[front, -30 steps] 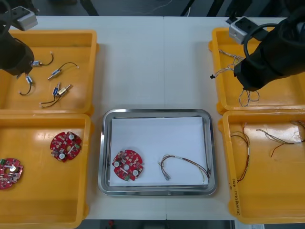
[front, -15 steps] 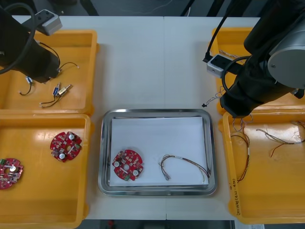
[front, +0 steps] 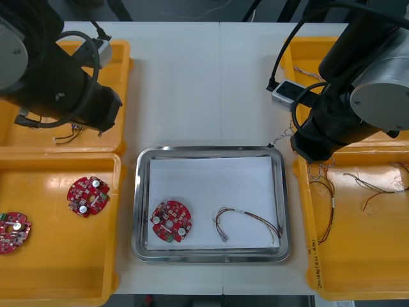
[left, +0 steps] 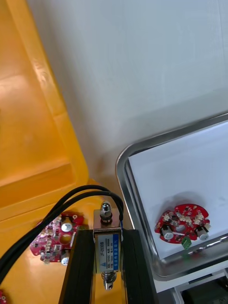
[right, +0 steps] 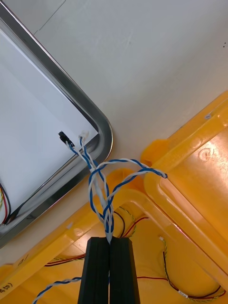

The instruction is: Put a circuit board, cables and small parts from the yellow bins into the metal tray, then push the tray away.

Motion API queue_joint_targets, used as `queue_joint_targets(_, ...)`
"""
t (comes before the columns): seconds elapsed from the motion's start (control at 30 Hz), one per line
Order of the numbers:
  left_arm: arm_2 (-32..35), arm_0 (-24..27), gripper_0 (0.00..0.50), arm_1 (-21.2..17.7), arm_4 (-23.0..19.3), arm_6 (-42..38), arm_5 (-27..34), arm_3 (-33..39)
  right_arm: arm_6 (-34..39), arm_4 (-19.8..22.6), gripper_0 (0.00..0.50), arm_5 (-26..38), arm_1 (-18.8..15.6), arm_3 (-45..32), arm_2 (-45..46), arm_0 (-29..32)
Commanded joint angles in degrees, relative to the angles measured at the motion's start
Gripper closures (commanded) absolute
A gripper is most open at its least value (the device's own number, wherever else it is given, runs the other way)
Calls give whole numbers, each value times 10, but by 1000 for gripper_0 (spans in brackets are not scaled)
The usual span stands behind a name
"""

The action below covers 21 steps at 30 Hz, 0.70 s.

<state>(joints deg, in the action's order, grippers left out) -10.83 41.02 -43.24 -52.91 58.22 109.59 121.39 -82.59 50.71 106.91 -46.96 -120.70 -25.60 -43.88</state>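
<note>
The twisted blue and white cable [right: 101, 186] is pinched in my right gripper [right: 109, 240], with its free end over the metal tray [right: 101, 127] corner. My left gripper [left: 105, 232] clamps a small metal part [left: 105, 248] above a yellow bin [left: 38, 142], near the tray.

The counter [front: 192, 77] is pale, almost white. The yellow bins [front: 57, 268] at the left and right sides of the frame are a strong, even yellow. At lower centre, the metal tray [front: 144, 204] has a mirror-bright silver rim and a plain white inside. The circuit board [front: 171, 222] in it is red, dotted with silver and white. Another red board [front: 88, 196] at lower left has the same pattern. The thin cable [front: 246, 224] in the tray shows dark, red and yellow strands.

The right tool [right: 109, 240] has black fingers around a twisted blue and white cable [right: 102, 185], which ends in a black plug [right: 61, 137]. The left tool [left: 107, 232], also black, carries a silvery small metal part [left: 106, 249] with a pale, blue-printed label and black leads [left: 57, 213].
</note>
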Motion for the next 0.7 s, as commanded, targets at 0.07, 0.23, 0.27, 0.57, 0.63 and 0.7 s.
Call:
queue_joint_targets(0.07, -81, -2, 500, 16, 26, -125, 4, 33, -16, 3, 500, -6, -19, -22, -5, 3)
queue_joint_targets(0.23, -147, -1, 500, 16, 55, -183, -32, 40, -16, 4, 500, -6, -20, -25, -5, 3)
queue_joint_targets(0.27, -164, -1, 500, 16, 62, -196, -42, 43, -16, 3, 500, -6, -20, -25, -5, 3)
queue_joint_targets(0.57, -269, -1, 500, 16, 120, -270, -111, 45, -16, -1, 500, -6, -20, -28, -5, 3)
queue_joint_targets(0.63, -285, -1, 500, 16, 127, -277, -124, 40, -16, -1, 500, -6, -20, -28, -5, 3)
queue_joint_targets(0.7, -303, -1, 500, 16, 134, -279, -142, 30, -17, -2, 500, -6, -20, -28, -5, 3)
